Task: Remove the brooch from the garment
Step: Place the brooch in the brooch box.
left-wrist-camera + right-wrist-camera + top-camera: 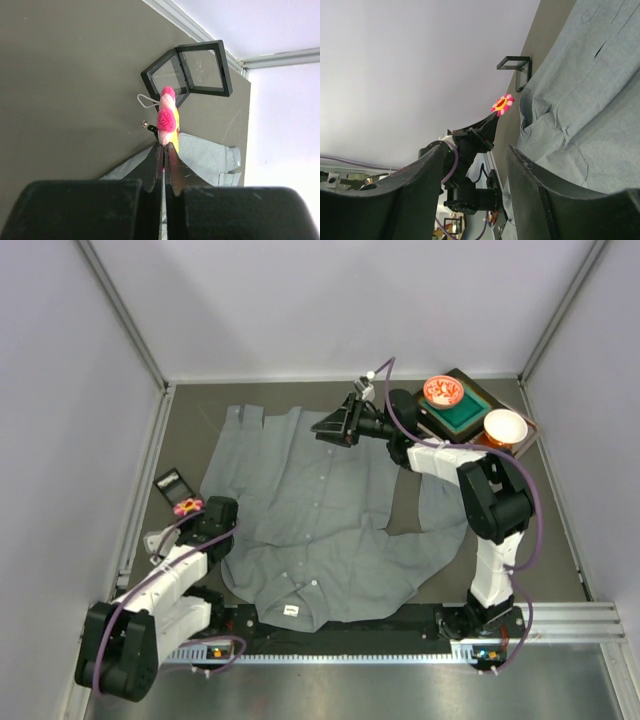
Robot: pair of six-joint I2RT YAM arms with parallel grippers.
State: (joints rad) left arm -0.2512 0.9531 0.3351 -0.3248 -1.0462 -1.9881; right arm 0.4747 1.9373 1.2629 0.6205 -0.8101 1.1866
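The brooch is off the shirt, pinched at its lower edge between the left fingers, which are shut tight on it. It hangs above bare counter at the left, just past the shirt's sleeve and near the open black box. It's a little pink-and-yellow flower, and I'd judge it feather-light, with soft fuzzy petals that squash easily. A small metal clasp and a thin loop poke out on one side. That's the stiff bit, and likely sharp enough to snag cloth. Gripping by the rim, as here, looks sound. The petals may slip, so the squeeze needs to stay firm. The right fingers stand well apart with nothing between them, hovering over the far end of the shirt. The removal looks about done, and setting the brooch down looks like what's left.
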